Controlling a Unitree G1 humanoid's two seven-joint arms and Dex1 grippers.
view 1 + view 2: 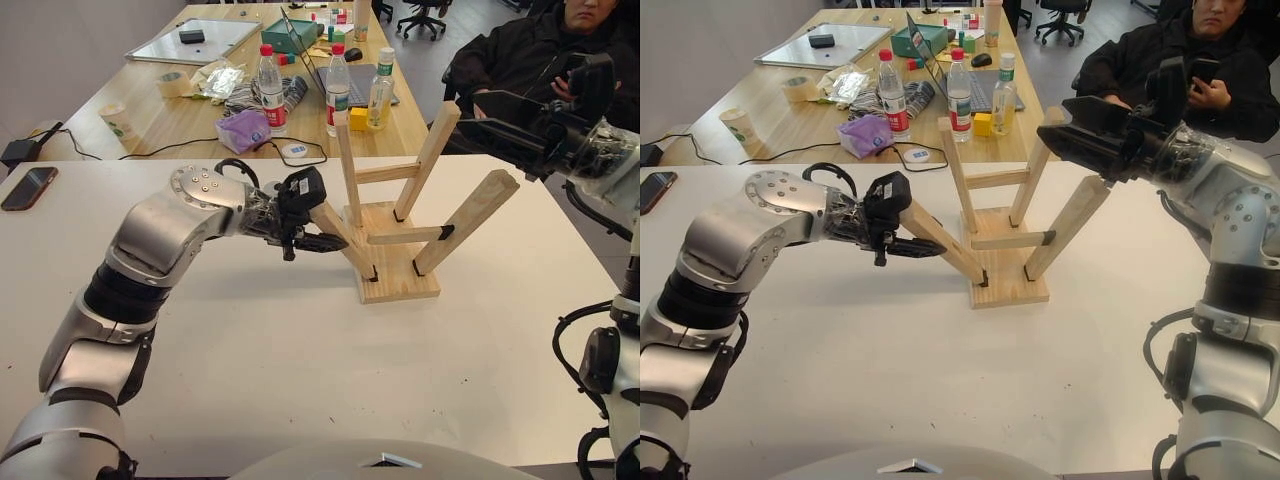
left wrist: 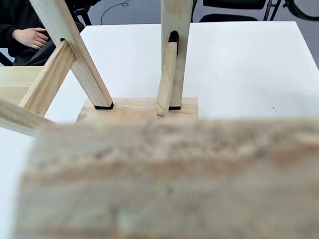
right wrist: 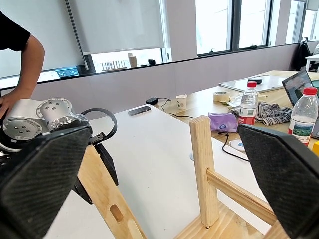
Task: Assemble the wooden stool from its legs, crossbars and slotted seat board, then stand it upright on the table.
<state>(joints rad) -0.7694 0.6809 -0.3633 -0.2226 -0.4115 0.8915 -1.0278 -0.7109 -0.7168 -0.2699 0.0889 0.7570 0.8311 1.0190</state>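
Observation:
The stool stands upside down on the white table, its seat board (image 1: 400, 283) flat and its legs pointing up. One crossbar links the two far legs; the other is fixed only to the near-right leg. My left gripper (image 1: 318, 238) is shut on the near-left leg (image 1: 945, 243), which leans outward from the board. In the left wrist view that leg (image 2: 169, 179) lies blurred across the front, with the board (image 2: 139, 105) behind it. My right gripper (image 1: 1072, 135) is open, level with the top of the far-right leg (image 1: 1032, 175) and above the near-right leg (image 1: 1070, 225). Its pads (image 3: 42, 179) stand wide apart with nothing between them.
A wooden table (image 1: 150, 110) behind holds bottles (image 1: 270, 90), a laptop, tape, a cup and a purple bag (image 1: 243, 128). A phone (image 1: 28, 187) lies at the white table's far left. The white table's near half (image 1: 330, 380) is bare.

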